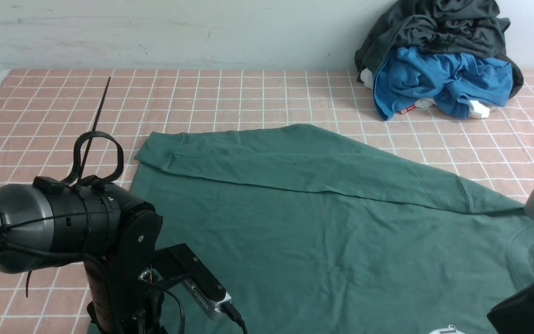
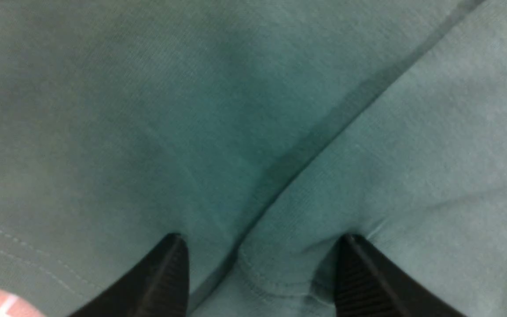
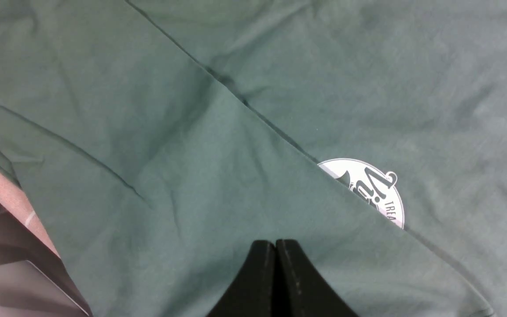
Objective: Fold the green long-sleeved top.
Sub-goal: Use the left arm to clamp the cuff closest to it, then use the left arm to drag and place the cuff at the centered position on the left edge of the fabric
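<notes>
1. The desk [image 1: 248,93] is flat under a pink checked cloth with white lines. It looks matte to me, so fabric should drag a little rather than skate.
2. The green long-sleeved top [image 1: 318,241] lies spread flat across the near middle of the desk. I'd call it soft, light, floppy jersey with no stiffness, so it'll sag wherever it isn't held. Best pinch spots are probably the seams, hem or cuffs, where it's doubled and thicker.
3. Far right by the wall there's a crumpled heap, a dark grey garment [image 1: 434,23] on top of a blue garment [image 1: 438,79], well apart from the top.
4. One sleeve [image 1: 295,162] is folded flat across the far side of the body, its end toward the left.
5. The chest print [image 3: 368,189] is white and round, half hidden under a folded edge.
6. The left fingers [image 2: 165,281] are spread, straddling a stitched cuff [image 2: 275,281] and gripping nothing.
7. The right fingers [image 3: 260,281] are pressed together and empty, over plain fabric.
</notes>
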Robot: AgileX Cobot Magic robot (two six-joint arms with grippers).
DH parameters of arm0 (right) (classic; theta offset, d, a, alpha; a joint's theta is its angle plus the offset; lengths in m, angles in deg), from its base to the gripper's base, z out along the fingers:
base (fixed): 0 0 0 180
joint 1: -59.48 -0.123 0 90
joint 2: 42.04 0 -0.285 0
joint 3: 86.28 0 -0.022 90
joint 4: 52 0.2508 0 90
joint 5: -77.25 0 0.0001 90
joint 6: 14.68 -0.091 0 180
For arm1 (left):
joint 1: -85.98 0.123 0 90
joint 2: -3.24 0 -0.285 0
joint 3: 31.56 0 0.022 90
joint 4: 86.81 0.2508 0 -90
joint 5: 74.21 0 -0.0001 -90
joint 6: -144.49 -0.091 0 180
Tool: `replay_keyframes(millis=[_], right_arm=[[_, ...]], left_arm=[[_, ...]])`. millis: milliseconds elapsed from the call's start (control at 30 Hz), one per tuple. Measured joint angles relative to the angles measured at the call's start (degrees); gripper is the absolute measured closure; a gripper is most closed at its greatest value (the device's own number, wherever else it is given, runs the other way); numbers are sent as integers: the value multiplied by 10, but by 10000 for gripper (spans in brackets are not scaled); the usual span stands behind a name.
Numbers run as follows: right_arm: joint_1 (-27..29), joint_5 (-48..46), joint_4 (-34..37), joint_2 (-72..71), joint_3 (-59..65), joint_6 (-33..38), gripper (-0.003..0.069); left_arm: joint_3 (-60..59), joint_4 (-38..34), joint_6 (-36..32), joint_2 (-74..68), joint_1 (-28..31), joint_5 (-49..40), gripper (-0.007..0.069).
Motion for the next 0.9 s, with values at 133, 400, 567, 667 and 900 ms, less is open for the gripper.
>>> replay_keyframes(millis=[133, 400, 567, 667, 900], right_arm=[[0, 5, 1, 0, 11, 0, 673], [0, 10, 2, 0, 12, 0, 673], [0, 10, 2, 0, 12, 0, 673], [0, 10, 2, 0, 12, 0, 673], [0, 10, 2, 0, 12, 0, 673]], left_arm=[[1, -13, 0, 0, 0, 0, 335], [12, -27, -1, 4, 0, -22, 591], [64, -21, -1, 31, 0, -64, 596], [113, -3, -2, 41, 0, -78, 596], [223, 45, -2, 22, 0, -97, 596]])
